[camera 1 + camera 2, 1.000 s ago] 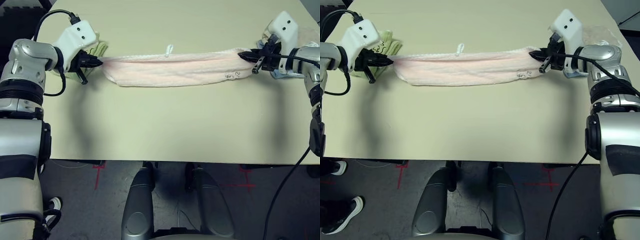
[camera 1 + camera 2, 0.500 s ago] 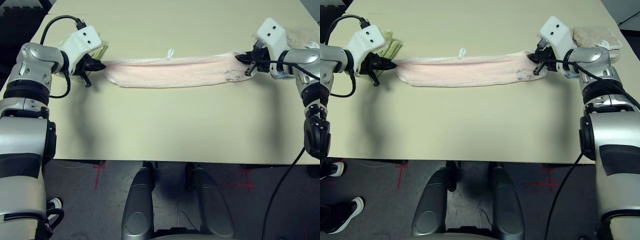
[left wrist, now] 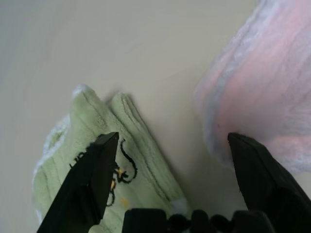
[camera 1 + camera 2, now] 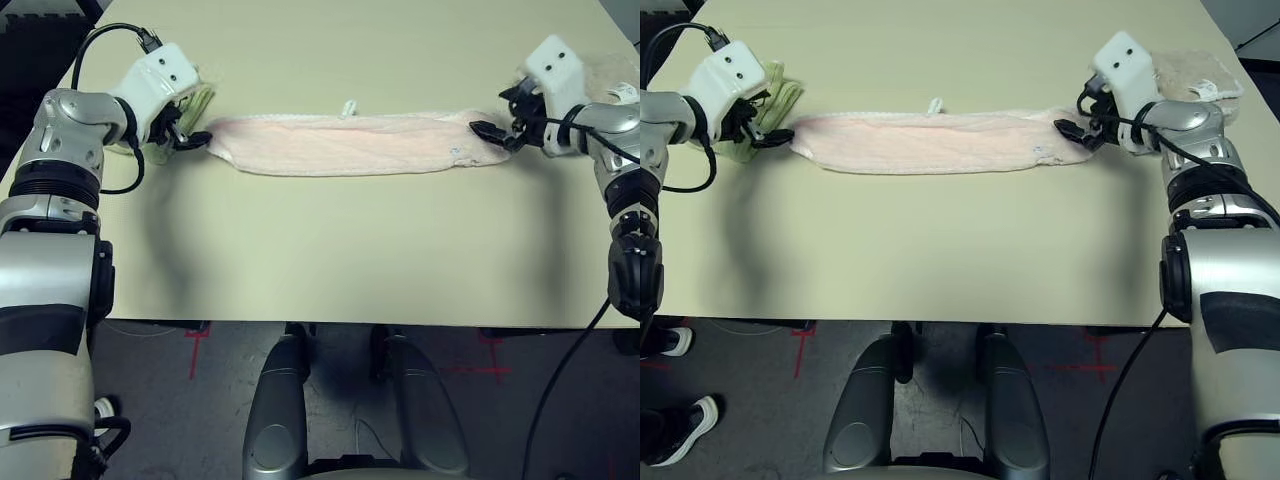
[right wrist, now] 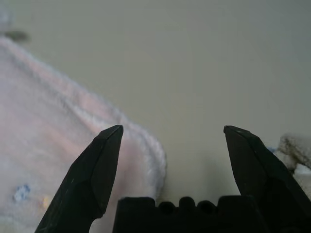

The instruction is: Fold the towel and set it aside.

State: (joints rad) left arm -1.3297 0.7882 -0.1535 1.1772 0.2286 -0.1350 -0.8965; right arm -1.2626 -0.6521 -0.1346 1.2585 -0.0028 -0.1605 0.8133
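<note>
Towel (image 4: 345, 143) first — the pale pink one lies flat on the table (image 4: 330, 250) as a long narrow band, folded lengthwise, running side to side across the far half, with its small white tag (image 4: 349, 106) poking out at the far edge near the middle. Nothing grips it: both ends rest on the tabletop.

At its left end sits the left gripper (image 4: 188, 128), jaws spread wide, one black finger just beside the towel's tip, the other over the light green towel (image 4: 775, 95). The left wrist view shows it plainly — printed green cloth (image 3: 97, 160) under one finger, pink terry (image 3: 262, 97) by the other, bare table between.

Over at the right end, the right gripper (image 4: 1080, 115) also stands wide open, its lower finger close against the towel's corner, where a few small printed marks show. From the right wrist view the pink edge (image 5: 58, 145) lies under one finger and the bare table under the other.

Behind the right gripper a beige towel (image 4: 1200, 72) lies at the table's far right corner.
</note>
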